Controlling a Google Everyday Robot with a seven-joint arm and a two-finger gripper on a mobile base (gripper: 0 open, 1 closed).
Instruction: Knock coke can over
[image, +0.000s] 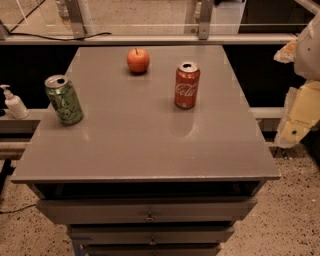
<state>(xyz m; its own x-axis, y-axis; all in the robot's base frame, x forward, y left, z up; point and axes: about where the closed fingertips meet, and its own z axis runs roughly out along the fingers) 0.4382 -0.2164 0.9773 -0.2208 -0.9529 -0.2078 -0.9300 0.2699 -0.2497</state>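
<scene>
The coke can (187, 85), red with white script and a silver top, stands upright on the grey cabinet top (145, 145), right of centre and towards the back. My gripper (299, 112) shows as pale yellow and white parts at the right edge of the view. It is beyond the cabinet's right side, well to the right of the can, and touches nothing.
A green patterned can (64, 99) stands upright near the left edge. An orange-red apple (138, 60) sits at the back, left of the coke can. A white pump bottle (14, 102) stands on a ledge to the left. Drawers (149, 212) run below the front edge.
</scene>
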